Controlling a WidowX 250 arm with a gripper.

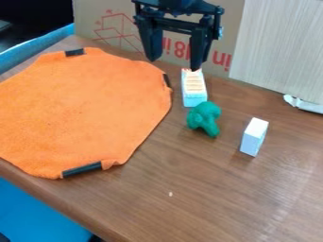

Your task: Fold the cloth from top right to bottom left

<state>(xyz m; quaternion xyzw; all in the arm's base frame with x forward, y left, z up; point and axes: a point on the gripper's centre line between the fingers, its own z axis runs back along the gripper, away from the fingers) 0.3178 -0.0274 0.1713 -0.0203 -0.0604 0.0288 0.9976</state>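
Observation:
At the top of the camera view, my gripper [174, 65] hangs with its two fingers spread apart and nothing between them. It is above the back of the table, to the right of the cloth's upper right part. The orange cloth [82, 111] lies spread out on the left of the table. Black strips mark its edge at the top, at the upper right and at the bottom. Near the lower strip the edge is slightly wrinkled.
Right of the cloth on the wooden table [208, 189] are a white and light-blue block [193, 90], a green toy [204, 118] and a white block [254, 137]. A cardboard panel [116, 26] and a pale panel [277, 47] stand along the back.

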